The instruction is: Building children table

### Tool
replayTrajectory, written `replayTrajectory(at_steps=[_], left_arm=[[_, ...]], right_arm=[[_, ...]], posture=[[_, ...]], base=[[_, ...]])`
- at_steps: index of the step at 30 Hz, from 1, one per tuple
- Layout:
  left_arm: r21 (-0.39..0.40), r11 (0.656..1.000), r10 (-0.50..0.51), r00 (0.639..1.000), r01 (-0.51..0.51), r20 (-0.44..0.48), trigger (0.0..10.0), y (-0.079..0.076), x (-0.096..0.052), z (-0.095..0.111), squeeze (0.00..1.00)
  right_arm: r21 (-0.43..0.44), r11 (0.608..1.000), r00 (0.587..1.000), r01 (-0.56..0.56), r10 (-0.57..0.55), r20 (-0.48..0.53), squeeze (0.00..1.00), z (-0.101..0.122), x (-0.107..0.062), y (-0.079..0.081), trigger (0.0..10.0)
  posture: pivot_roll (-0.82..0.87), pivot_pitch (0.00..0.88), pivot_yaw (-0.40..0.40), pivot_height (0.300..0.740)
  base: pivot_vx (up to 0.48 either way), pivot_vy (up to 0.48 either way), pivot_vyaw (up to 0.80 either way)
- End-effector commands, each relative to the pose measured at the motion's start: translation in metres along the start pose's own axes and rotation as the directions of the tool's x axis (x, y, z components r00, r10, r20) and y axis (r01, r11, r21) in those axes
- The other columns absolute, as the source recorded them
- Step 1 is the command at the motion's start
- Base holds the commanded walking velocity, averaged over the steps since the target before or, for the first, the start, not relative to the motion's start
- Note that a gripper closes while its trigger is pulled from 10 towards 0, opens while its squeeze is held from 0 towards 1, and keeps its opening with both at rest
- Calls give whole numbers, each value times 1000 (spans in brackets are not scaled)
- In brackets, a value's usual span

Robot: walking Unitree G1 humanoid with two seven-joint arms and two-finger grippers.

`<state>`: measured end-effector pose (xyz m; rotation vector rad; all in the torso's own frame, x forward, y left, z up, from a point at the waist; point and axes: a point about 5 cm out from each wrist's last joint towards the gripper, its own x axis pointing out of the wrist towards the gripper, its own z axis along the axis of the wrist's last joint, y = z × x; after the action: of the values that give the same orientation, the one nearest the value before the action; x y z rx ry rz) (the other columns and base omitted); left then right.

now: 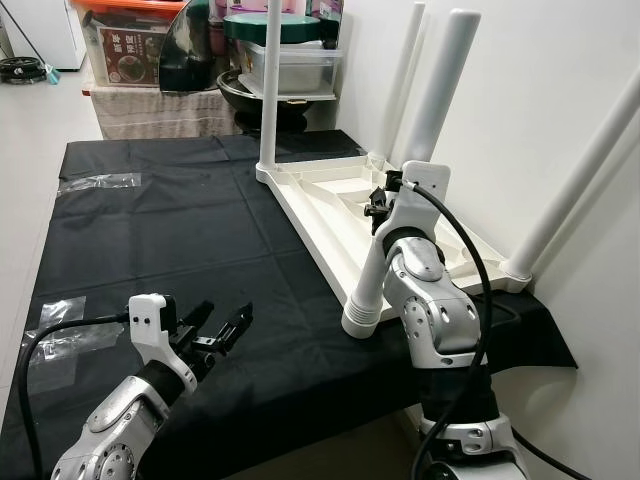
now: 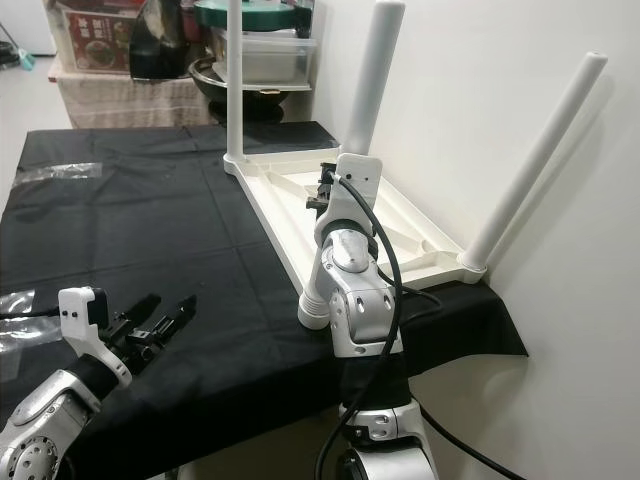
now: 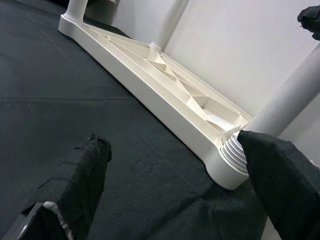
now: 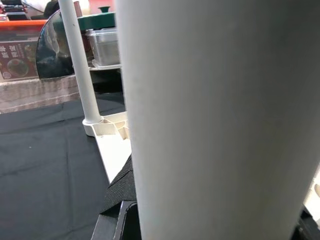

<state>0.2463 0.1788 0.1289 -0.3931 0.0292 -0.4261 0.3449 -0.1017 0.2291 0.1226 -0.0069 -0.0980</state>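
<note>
All 4 legs are on the upside-down kids' table [image 1: 330, 215]. My right gripper [image 1: 384, 200] pinches the near leg [image 1: 420, 190], probably still tightening; left gripper [image 1: 215, 335] spread, idle.

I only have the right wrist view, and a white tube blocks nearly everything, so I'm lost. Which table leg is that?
Observer: It's the leg at the corner of the upturned tabletop nearest the robot. The right gripper is at it, partway up.
Operator: Is its base in the socket?
Observer: Its ribbed end meets the corner socket. I cannot tell how tightly.
Operator: And the left arm?
Observer: The left gripper hovers over the black cloth, short of that corner, jaws open.
</note>
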Motion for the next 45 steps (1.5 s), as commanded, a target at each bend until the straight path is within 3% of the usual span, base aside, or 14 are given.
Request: replayTrajectory(at_steps=[1,14,15,18,19,22,23,24,25,26,35,45], left_arm=[[-5,1000,-9,1000,9,-20,10000,0,2,-3,0],[-5,1000,-11,1000,11,-22,10000,1,1,-3,0],[-5,1000,-11,1000,11,-23,10000,1,1,-3,0],[-5,1000,-11,1000,11,-23,10000,1,1,-3,0],[-5,1000,-12,1000,12,-23,10000,1,1,-3,0],[-5,1000,-12,1000,12,-23,10000,1,1,-3,0],[-5,1000,-12,1000,12,-24,10000,1,1,-3,0],[-5,1000,-12,1000,12,-25,10000,1,2,-4,0],[-5,1000,-12,1000,12,-25,10000,1,2,-4,0],[-5,1000,-12,1000,12,-26,10000,1,2,-4,0],[-4,1000,-13,1000,13,-29,10000,1,1,-4,0],[-3,1000,-10,1000,10,-28,10000,2,1,-4,0]], right_arm=[[-4,1000,993,23,-24,-113,0,-24,2,-9,10000],[13,1000,995,28,-26,-95,0,-17,2,-9,10000],[17,999,996,28,-26,-84,337,-14,2,-10,10000],[18,999,996,28,-27,-79,337,-13,3,-10,10000],[21,999,997,29,-27,-71,471,-11,3,-10,10000],[21,999,997,29,-27,-71,471,-11,3,-10,10000],[23,999,998,29,-28,-60,553,-8,3,-10,10000],[29,999,999,29,-27,-46,780,-4,2,-10,10000],[29,999,999,29,-27,-46,780,-4,2,-10,10000],[34,999,999,28,-27,-36,984,-2,2,-10,10000],[69,998,999,2,-5,44,1000,16,1,-8,10000],[74,997,1000,-3,2,14,1000,11,3,-11,10000]], posture=[[13,0,-111,740],[11,0,-108,740],[11,0,-108,740],[10,0,-106,740],[10,0,-106,740],[10,0,-106,740],[9,0,-105,740],[9,0,-104,740],[9,0,-104,740],[9,0,-104,740],[8,0,-102,740],[13,0,-105,740]], base=[[0,0,0],[0,0,0],[0,0,0],[0,0,0],[0,0,0],[0,0,0],[0,0,0],[0,0,0],[0,0,0],[0,0,0],[0,0,0],[0,0,0]])
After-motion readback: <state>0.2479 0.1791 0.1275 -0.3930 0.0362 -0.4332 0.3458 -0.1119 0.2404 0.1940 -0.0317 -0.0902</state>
